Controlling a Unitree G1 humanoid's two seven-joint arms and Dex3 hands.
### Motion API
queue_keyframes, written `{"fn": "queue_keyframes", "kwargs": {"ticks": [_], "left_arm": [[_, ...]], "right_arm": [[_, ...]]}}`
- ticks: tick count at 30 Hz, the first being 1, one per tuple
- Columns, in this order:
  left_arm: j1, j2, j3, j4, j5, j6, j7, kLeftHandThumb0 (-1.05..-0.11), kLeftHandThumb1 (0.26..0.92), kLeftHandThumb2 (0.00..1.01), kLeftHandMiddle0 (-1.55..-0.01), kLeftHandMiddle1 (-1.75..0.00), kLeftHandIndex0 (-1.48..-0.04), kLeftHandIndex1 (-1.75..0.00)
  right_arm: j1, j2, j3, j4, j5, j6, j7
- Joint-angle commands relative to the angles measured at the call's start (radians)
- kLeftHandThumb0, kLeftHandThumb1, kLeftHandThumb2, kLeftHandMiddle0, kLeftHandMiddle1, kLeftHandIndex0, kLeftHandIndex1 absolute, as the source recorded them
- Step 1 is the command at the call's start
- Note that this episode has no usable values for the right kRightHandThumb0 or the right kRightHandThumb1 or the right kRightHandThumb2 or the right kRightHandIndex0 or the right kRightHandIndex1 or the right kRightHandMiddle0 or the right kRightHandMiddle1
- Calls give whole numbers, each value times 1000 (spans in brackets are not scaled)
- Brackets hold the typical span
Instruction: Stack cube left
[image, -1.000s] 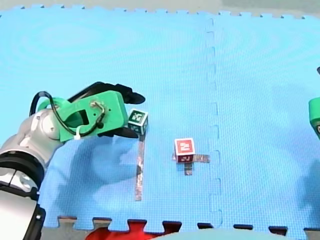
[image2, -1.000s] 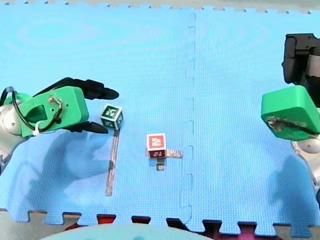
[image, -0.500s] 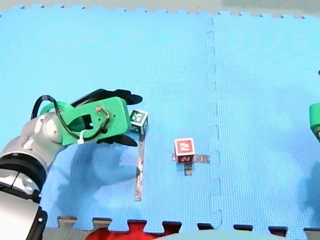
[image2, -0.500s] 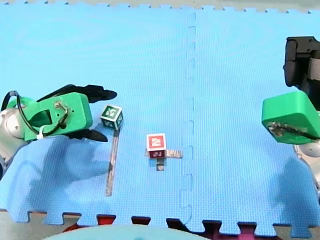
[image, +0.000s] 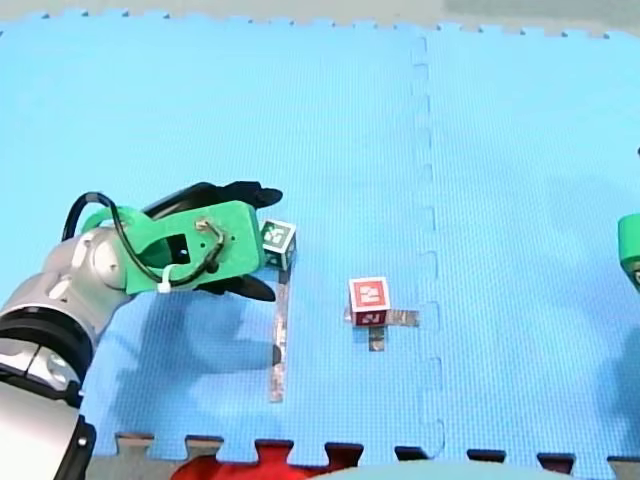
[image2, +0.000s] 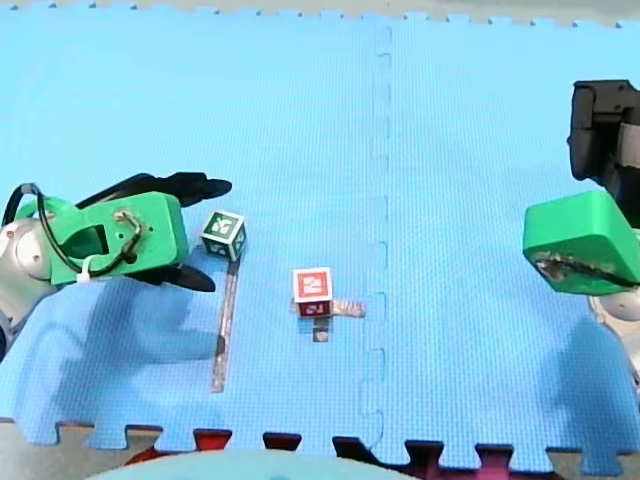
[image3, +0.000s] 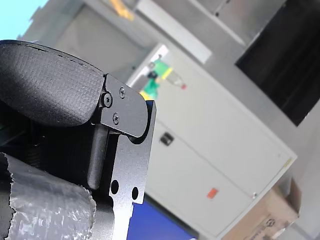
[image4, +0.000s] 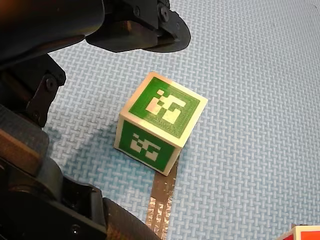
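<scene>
A green cube with white markings sits on the blue foam mat, at the top end of a grey tape strip. To its right, a red cube with white markings stands on a short tape cross. My left hand is low over the mat just left of the green cube, one finger behind it and another in front, not touching it. The second wrist view has the green cube close beside dark fingers. My right hand hangs at the far right, away from both cubes.
The mat's jigsaw seam runs front to back right of the red cube. The toothed front edge of the mat is near me. Open mat lies behind and to the right of the cubes.
My left hand has dropped lower and drawn a little toward me beside the green cube. The right arm has slid slightly toward me at the right edge. Neither cube has moved.
</scene>
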Motion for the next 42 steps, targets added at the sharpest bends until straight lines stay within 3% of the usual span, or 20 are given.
{"fn": "queue_keyframes", "kwargs": {"ticks": [1,10,17,28,33,42], "left_arm": [[1,9,2,3,0,-2,-3,-1048,762,17,-818,-1746,-269,-8],[8,12,8,6,-7,-5,-4,-1048,778,14,-816,-1746,-349,-38],[15,13,19,11,-11,-11,4,-1048,764,1,-857,-1746,-556,-103],[8,-1,21,15,-4,23,17,-1047,757,2,-878,-1746,-556,-18],[-3,-12,32,18,-12,28,30,-1046,763,4,-854,-1746,-526,-1],[-25,-14,49,17,-19,11,43,-1042,769,5,-852,-1746,-504,0]], "right_arm": [[11,-7,-3,-15,0,6,3],[46,-6,-9,-71,2,17,18],[70,-10,-19,-127,3,26,36],[114,-4,-31,-228,-10,93,53],[124,-2,-33,-244,-11,105,59],[120,-1,-37,-233,-11,105,62]]}}
